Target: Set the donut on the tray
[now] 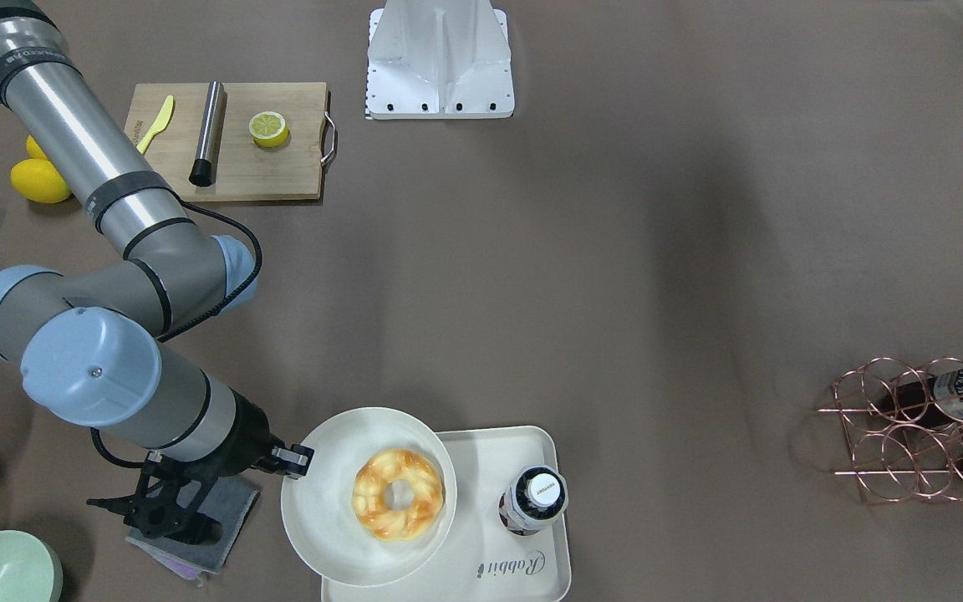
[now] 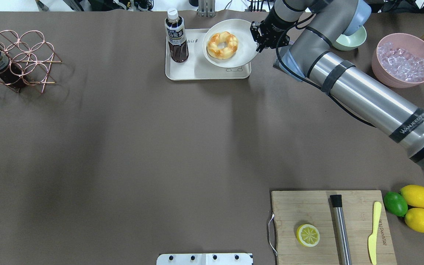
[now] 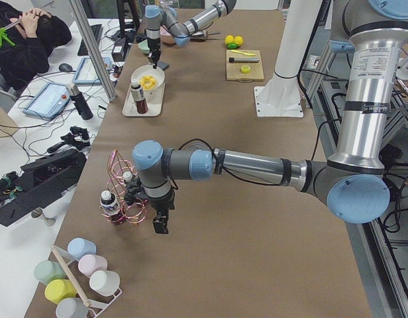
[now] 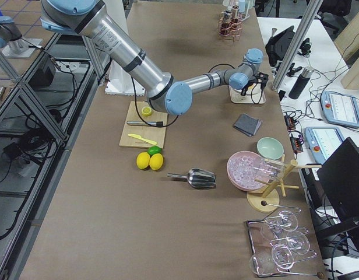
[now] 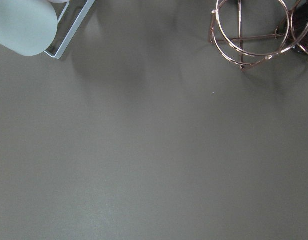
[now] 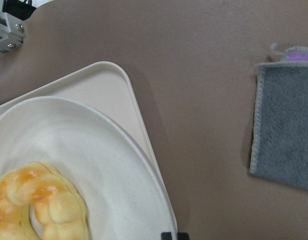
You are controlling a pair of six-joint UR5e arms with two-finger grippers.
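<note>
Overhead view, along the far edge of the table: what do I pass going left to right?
Copper wire rack → tea bottle → donut on the plate → right gripper at the plate's rim → mint-green bowl → pink bowl of ice.

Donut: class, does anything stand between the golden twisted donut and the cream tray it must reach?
Yes. The golden twisted donut lies on a round off-white plate, which overlaps the cream rectangular plastic tray; the right claw grips the plate's rim. A dark capped bottle stands on the tray beside the plate.
</note>
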